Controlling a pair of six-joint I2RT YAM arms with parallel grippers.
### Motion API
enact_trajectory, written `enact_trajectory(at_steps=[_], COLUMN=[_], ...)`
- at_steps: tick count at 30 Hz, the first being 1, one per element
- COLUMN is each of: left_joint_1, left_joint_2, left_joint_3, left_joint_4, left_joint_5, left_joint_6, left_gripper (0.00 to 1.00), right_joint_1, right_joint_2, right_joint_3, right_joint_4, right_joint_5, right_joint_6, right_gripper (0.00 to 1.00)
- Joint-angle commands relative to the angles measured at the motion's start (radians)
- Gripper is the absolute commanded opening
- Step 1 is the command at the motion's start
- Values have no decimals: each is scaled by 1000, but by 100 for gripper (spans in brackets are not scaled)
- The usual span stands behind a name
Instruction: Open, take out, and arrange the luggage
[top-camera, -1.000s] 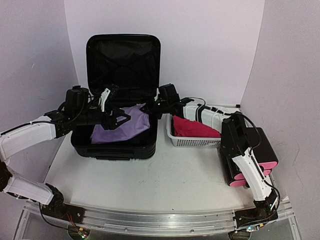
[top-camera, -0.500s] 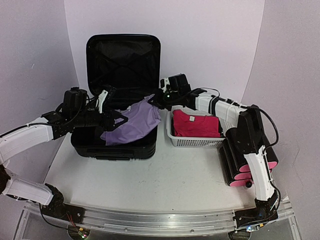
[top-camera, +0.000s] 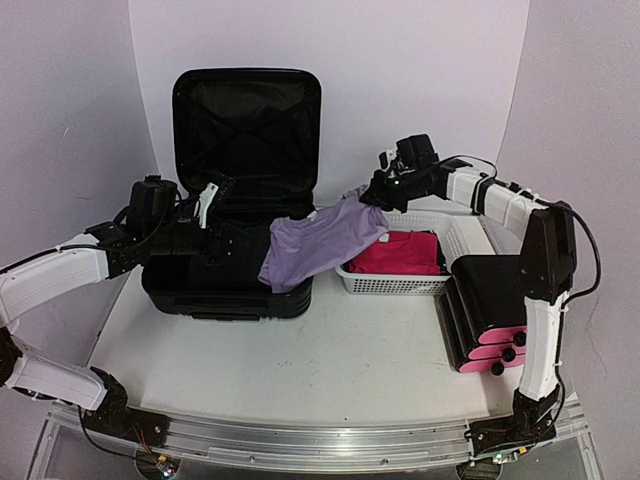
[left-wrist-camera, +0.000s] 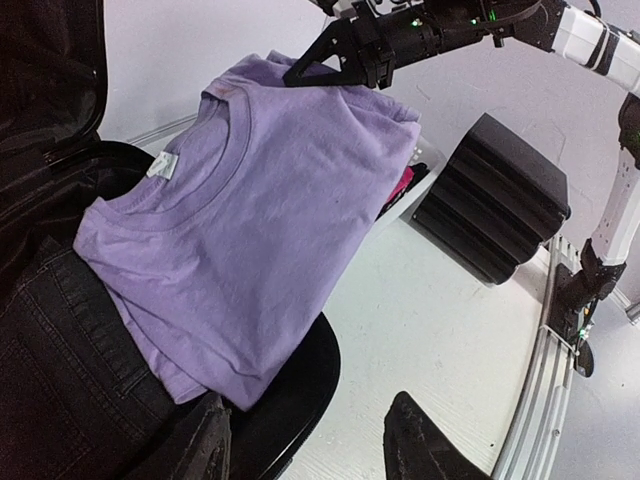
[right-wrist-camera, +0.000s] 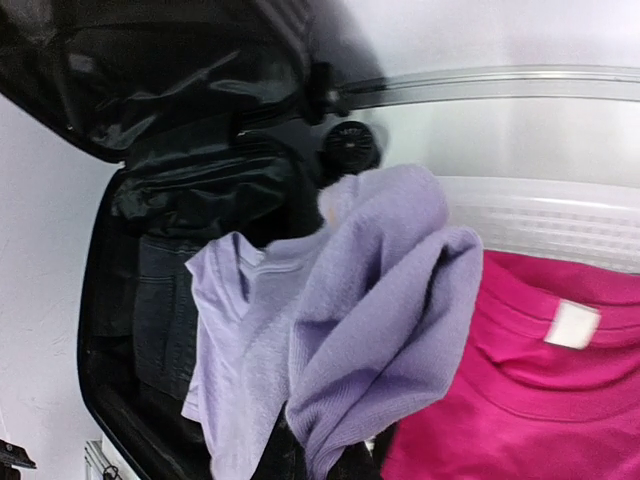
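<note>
Pale lilac walls (top-camera: 420, 80) on three sides; white tabletop (top-camera: 330, 350); near-edge rail (top-camera: 300, 440) possibly aluminium.

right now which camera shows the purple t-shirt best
The left wrist view: the purple t-shirt lies spread, collar and label visible, its far edge pinched by the right gripper. The top external view shows it small, draped from the luggage toward the white basket. The right wrist view shows only bunched folds.

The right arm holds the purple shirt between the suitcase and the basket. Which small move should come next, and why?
Probably carry the purple shirt a little further right and up, until all of it hangs over the white basket. The right gripper is shut on one end, yet the other end lies across the luggage rim, and a pink shirt lies in that basket.
</note>
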Motion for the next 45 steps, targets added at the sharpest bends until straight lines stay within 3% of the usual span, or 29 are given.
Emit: enact_trajectory(at_steps=[1, 13, 22, 36, 45], left_joint_1=[1, 1, 1, 1, 1], left_joint_2=[9, 24, 26, -5, -8], left_joint_3=[53, 83, 113, 111, 118], left_joint_4=[-1, -31, -80, -89, -92], left_joint_5=[25, 31, 9, -1, 3], left_joint_6=[-14, -16, -19, -22, -25], left_gripper=[52, 51, 51, 51, 51], right_joint_1=[-50, -200, -284, -329, -339], right_joint_2=[-103, -145, -153, -122, -135], right_joint_3=[-12, -62, -129, -157, -266], right_joint_4=[-59, -115, -118, -87, 70], right_joint_5=[-14, -95, -74, -4, 51], right_joint_6=[-103, -185, -265, -345, -358], right_gripper=[0, 0, 0, 0, 0])
